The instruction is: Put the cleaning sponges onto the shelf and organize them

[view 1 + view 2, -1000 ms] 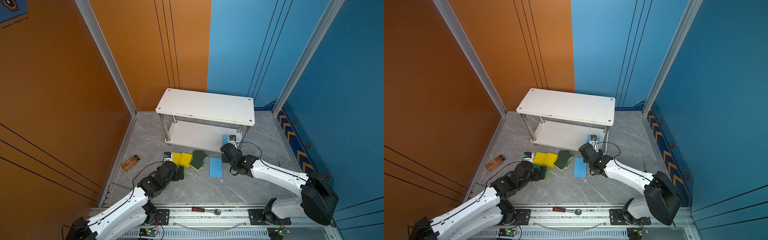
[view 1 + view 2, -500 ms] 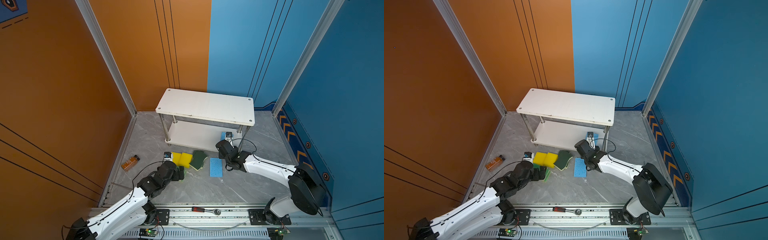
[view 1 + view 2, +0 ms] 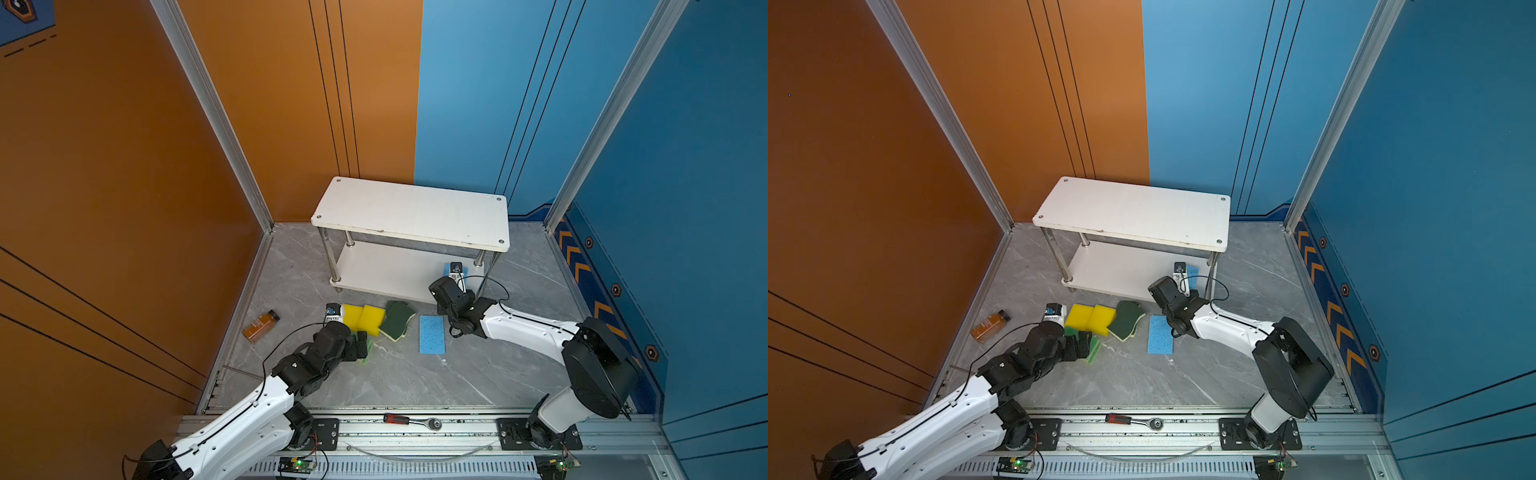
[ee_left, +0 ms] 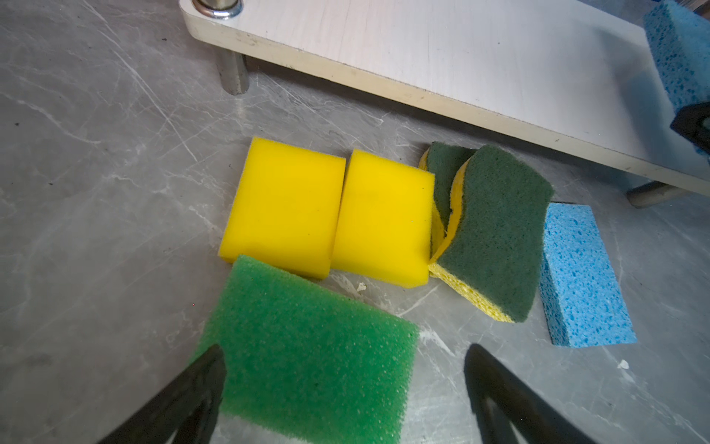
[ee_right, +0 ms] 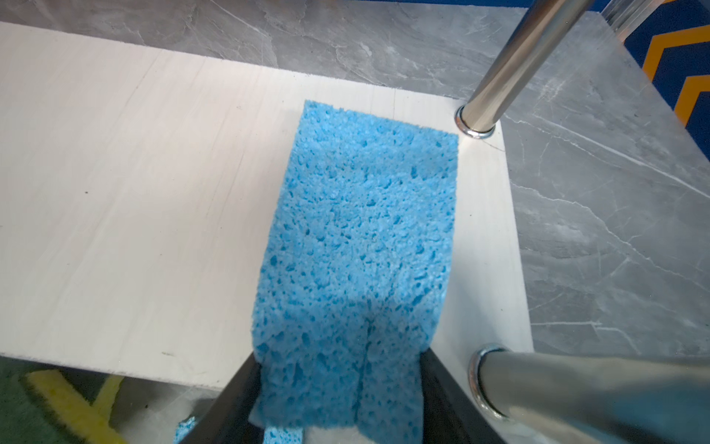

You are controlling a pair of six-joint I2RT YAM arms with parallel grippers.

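**Blue sponge going down on lower tier, right end of shelf**

The right pincer is clamped on one short end of a blue sponge, and the foam is visibly squeezed in between the fingers. The sponge is held over the lower board of the shelf, at the shelf's right end. It lies lengthwise between the rear post and the front post, with its far edge near the rear one. Contact with the board cannot be confirmed.

Step judged: set-down and release. To be done well:
- The sponge is lowered flat until fully seated before the grip is let go.
- The long edge is kept parallel to the shelf's end edge, so room is left alongside for its pair.
- The fingers are opened only slightly, then drawn straight out through the shelf's front, clear of the front post.

Right arm: stretched low and forward, forearm close to the tabletop, pincer reaching in under the top board.

Left arm: extended low in front of the shelf. The left pincer is spread wide astride a light-green sponge, with nothing gripped.

Not yet shelved, all in front of the shelf:
- two yellow blocks
- overlapping dark-green sponges
- a second blue sponge

The brown bottle, left of the shelf's front, is not part of the job.
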